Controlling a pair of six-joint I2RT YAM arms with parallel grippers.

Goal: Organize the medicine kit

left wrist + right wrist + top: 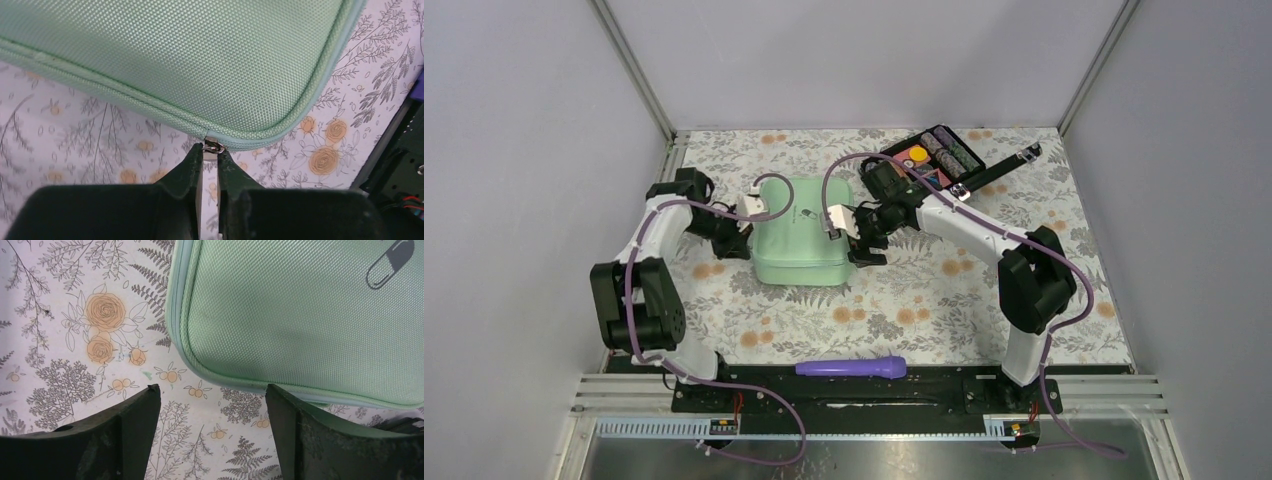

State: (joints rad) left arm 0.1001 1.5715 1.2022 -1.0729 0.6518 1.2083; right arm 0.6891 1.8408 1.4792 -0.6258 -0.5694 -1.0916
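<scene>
The medicine kit [802,235] is a mint-green fabric case with a dark pill logo, lying shut on the floral cloth. In the left wrist view its zipped edge [200,65] fills the top, and a small metal zipper pull [214,148] hangs at the seam. My left gripper [210,150] is shut on that pull, at the kit's left side [742,240]. My right gripper [212,390] stands open at the kit's right side [864,245]. One of its fingers [300,430] lies against the kit's rounded corner [300,315], and only cloth shows between the jaws.
A black case [934,155] of colourful rolls and discs lies open at the back right, with its black lid [1009,165] beside it. A purple pen-like stick [851,367] lies at the near edge between the arm bases. Grey walls enclose the table.
</scene>
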